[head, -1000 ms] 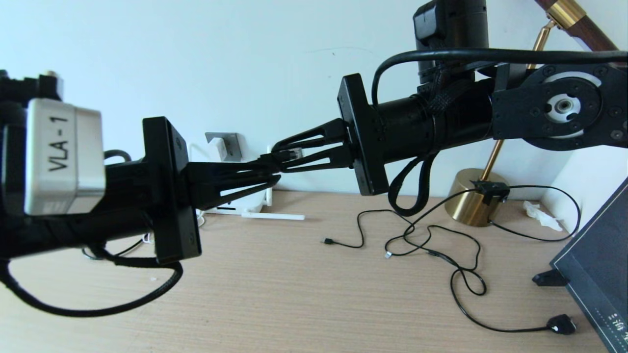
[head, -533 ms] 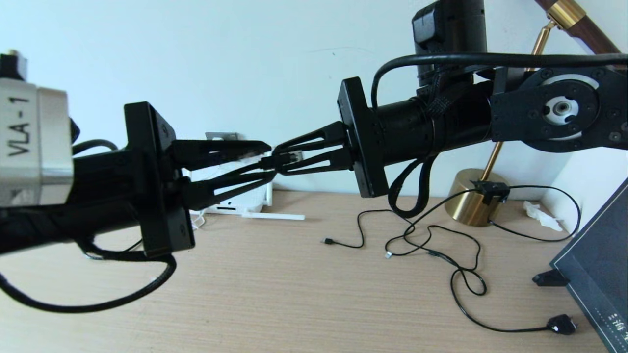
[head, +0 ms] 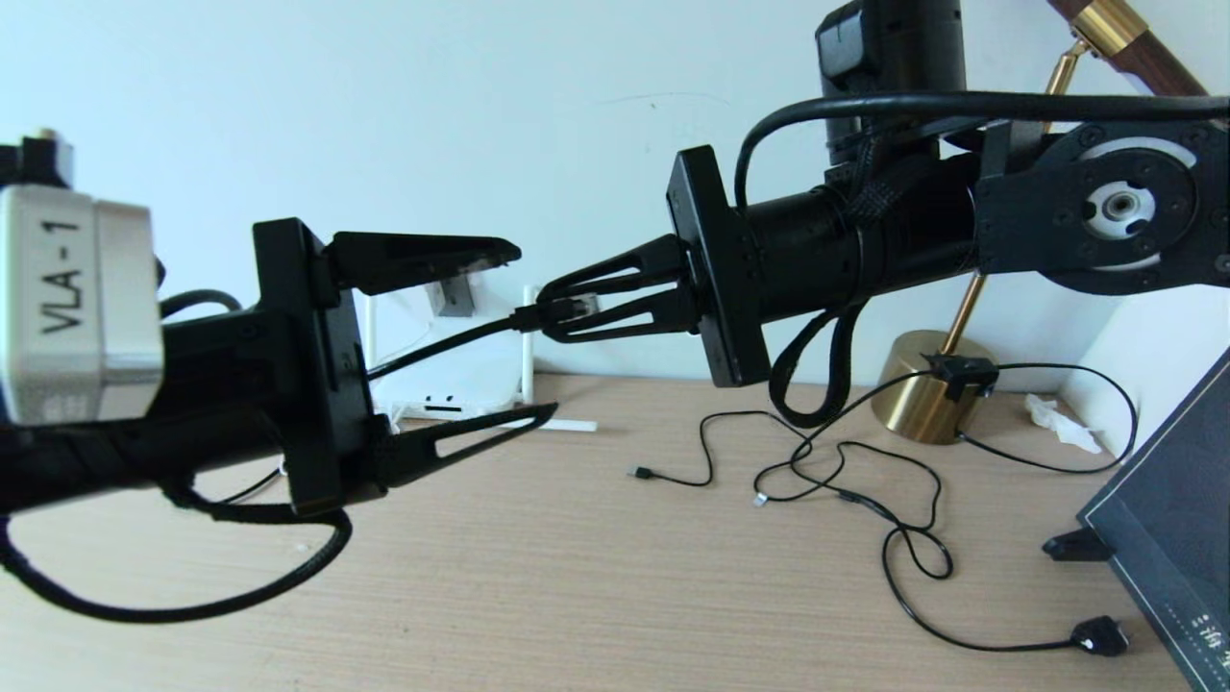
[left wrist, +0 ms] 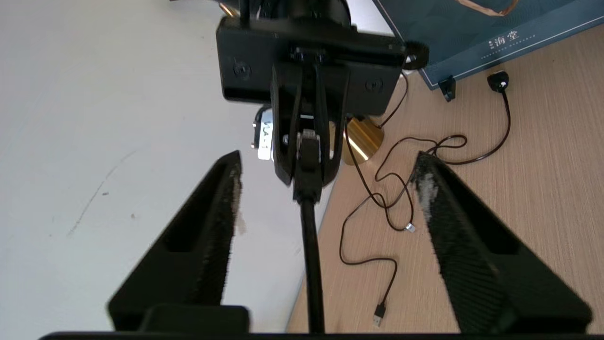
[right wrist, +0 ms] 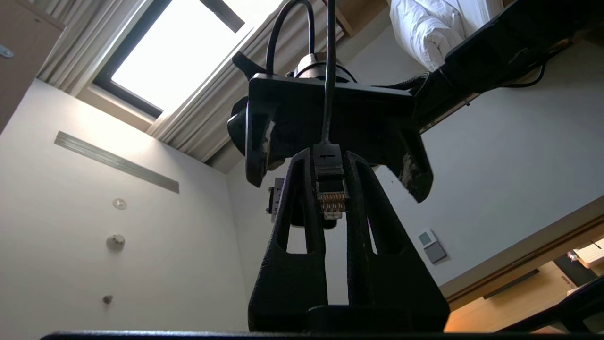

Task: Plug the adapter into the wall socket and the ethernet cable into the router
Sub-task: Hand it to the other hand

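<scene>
The black ethernet cable hangs in the air above the desk, and my right gripper is shut on its clear-tipped connector. My left gripper stands open, one finger above the cable and one below, touching nothing. From the left wrist the cable runs freely between the wide fingers to the right gripper. From the right wrist the connector sits pinched near the fingertips. The white router lies against the wall behind my left gripper. The grey wall socket is partly covered; the adapter is hidden.
Thin black cables with a USB plug and a black plug sprawl over the wooden desk. A brass lamp base stands by the wall, a dark blue box at the right edge.
My left gripper has opened wide and let go of the cable. The right gripper keeps hold of the connector and has hardly moved.
</scene>
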Tool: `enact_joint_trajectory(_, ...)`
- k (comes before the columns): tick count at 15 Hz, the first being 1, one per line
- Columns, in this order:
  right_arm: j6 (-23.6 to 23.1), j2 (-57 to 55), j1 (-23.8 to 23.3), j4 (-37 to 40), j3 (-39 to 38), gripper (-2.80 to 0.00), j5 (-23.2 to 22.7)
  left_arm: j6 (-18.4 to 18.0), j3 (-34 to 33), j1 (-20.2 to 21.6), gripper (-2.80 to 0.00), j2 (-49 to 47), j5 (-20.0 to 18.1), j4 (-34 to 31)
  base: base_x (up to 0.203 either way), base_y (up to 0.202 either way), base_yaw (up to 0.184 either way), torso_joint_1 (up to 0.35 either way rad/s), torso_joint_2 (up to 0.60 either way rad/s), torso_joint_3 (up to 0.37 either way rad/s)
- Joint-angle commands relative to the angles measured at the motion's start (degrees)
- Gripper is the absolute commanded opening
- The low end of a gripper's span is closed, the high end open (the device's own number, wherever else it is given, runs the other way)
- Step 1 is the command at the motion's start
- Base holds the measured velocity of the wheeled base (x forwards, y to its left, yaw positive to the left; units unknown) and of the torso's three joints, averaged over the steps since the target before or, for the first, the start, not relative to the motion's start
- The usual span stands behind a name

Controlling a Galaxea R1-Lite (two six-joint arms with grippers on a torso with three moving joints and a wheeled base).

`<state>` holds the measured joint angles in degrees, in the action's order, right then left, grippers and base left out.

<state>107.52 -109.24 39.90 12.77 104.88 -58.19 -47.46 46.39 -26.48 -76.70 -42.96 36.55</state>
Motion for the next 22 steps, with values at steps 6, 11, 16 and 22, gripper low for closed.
enact_joint_trajectory(6,0.6,1.0,0.1,0.9,-0.2,-2.8,-0.5,-0.4,-1.1,0.4,0.0,-1.0,-0.1,0.7,0.0,0.0,0.0,0.0,0.0,0.0)
enact_joint_trajectory(11,0.6,1.0,0.9,0.9,-0.8,-2.8,-0.5,-0.4,-1.5,0.4,0.0,-1.0,-0.1,0.8,0.0,0.0,0.0,0.0,0.0,0.0)
enact_joint_trajectory(16,0.6,1.2,2.0,0.9,-1.4,-2.8,-0.4,-0.4,-1.5,0.4,0.0,-1.0,-0.1,0.8,0.0,0.0,0.0,0.0,0.0,0.0)
enact_joint_trajectory(22,0.6,1.4,2.0,0.9,-2.0,-2.8,-0.4,-0.4,-1.9,0.6,-2.8,-0.9,-0.1,1.4,0.0,0.0,0.0,0.0,0.0,0.0)
